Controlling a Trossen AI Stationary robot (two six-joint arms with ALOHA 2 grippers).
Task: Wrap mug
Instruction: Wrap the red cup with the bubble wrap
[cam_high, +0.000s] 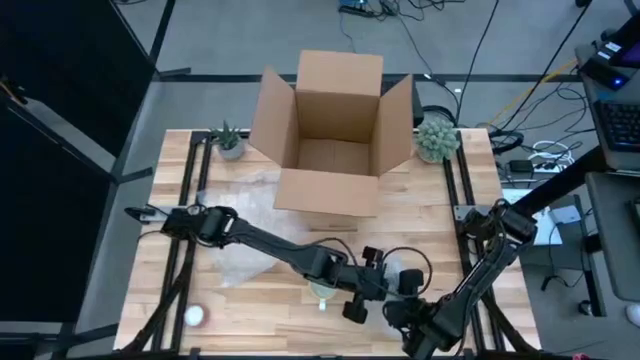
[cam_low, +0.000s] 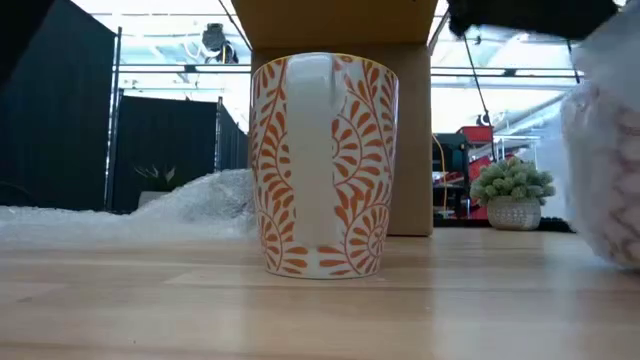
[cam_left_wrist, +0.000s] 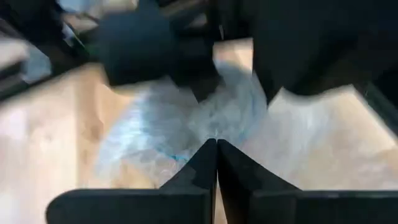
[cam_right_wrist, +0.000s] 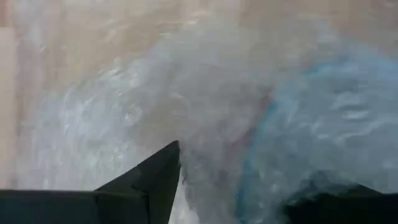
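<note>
A white mug with orange fern patterns (cam_low: 325, 165) stands upright and bare on the wooden table, handle toward the near edge. In the high view it is under my left arm (cam_high: 322, 290). Right of it is a bubble-wrap bundle (cam_low: 608, 150) around something blue-rimmed (cam_right_wrist: 298, 124), held in my right gripper (cam_right_wrist: 249, 186). That gripper is near the table's front edge (cam_high: 405, 308). My left gripper (cam_left_wrist: 216, 146) is shut, its tips pointing at the bundle (cam_left_wrist: 186, 118), and sits at front centre (cam_high: 357, 303). My left gripper's shut fingertips (cam_left_wrist: 211, 155) are right at the bundle's wrap. I cannot tell whether they touch it or pinch it. My right gripper has the bundle between its two fingers, one finger (cam_right_wrist: 155, 180) on its wrapped side and the other half hidden behind the wrap (cam_right_wrist: 329, 199). Whether the bundle's lower end (cam_low: 615, 255) rests on the table cannot be told.
An open cardboard box (cam_high: 335, 135) stands at the back centre, with a small plant on either side (cam_high: 229, 140) (cam_high: 436, 138). Loose bubble wrap (cam_high: 240, 235) lies on the table's left half. A small white ball (cam_high: 195, 317) sits near the front left corner.
</note>
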